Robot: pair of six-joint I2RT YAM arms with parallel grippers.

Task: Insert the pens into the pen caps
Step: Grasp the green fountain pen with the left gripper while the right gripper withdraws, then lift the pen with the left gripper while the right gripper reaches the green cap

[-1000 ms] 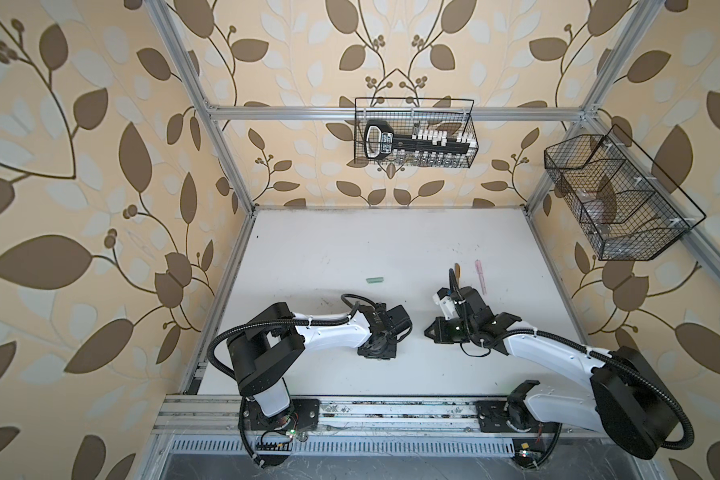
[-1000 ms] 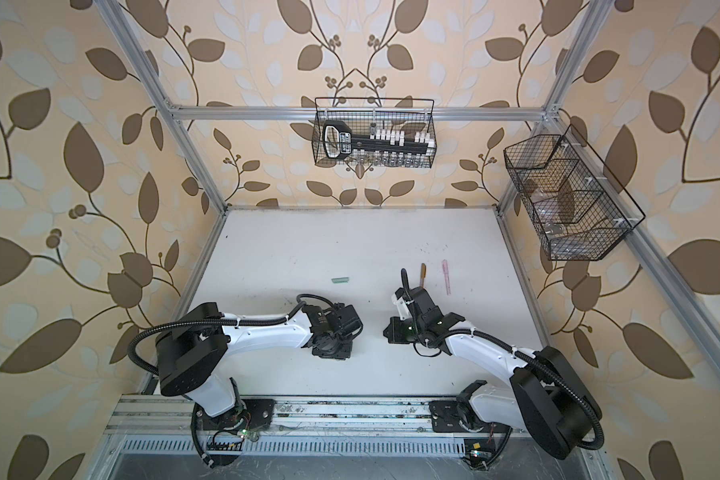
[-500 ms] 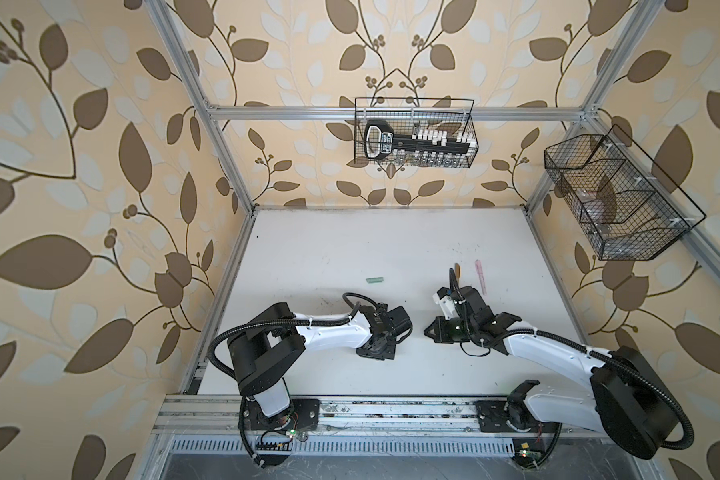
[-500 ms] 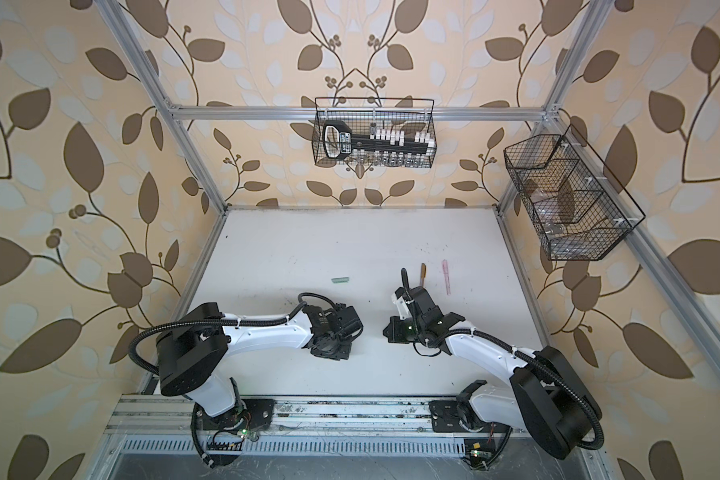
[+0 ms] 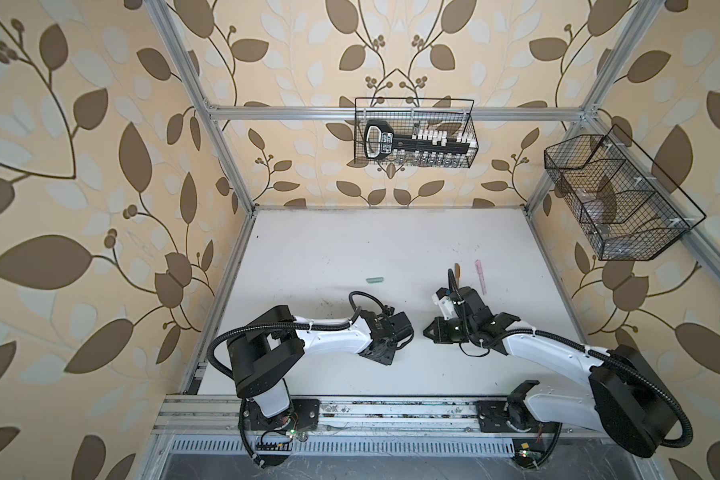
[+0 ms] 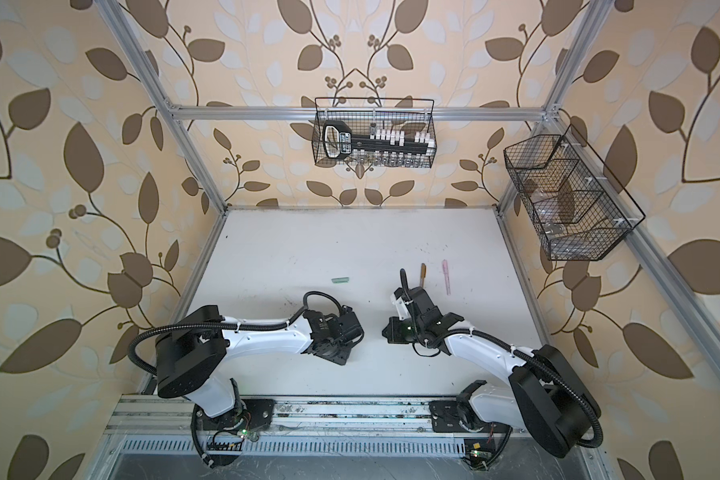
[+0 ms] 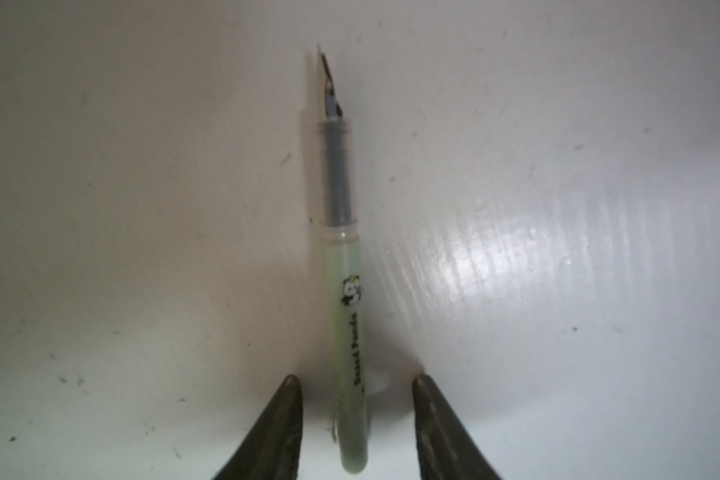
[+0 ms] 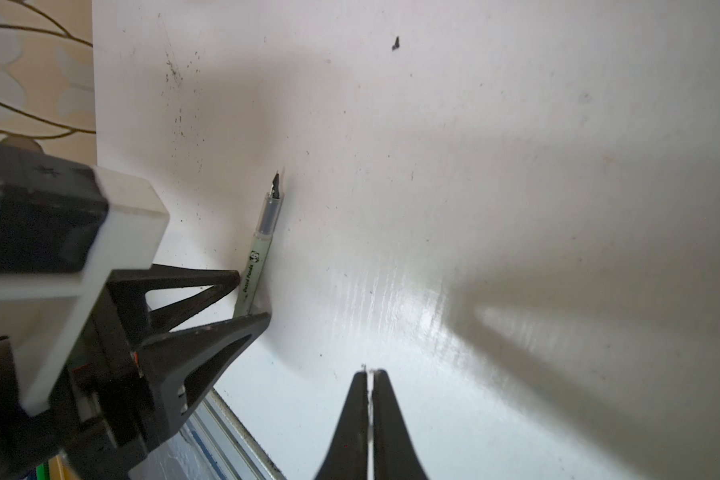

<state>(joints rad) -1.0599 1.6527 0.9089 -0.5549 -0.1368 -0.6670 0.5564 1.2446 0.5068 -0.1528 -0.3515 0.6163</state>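
The left gripper (image 7: 355, 386) stands part open astride the tail of the green pen (image 7: 341, 257), with a gap on each side, so nothing is gripped. The right gripper (image 8: 368, 374) is pinched shut and empty, nearby. The pen lies flat on the table (image 5: 350, 249), nib pointing away from the jaws. For a sound pick, the jaws should close squarely across the barrel, further up from the tail; an end grip would likely let it swing. The barrel is round, smooth, pale plastic with a panda print, and a clear collar shows a dark core. The green cap (image 5: 375, 281), a short stub, lies well apart. The brown pen (image 5: 457, 270) and pink pen (image 5: 479, 276) lie beyond the right arm. The table is white and scuffed.
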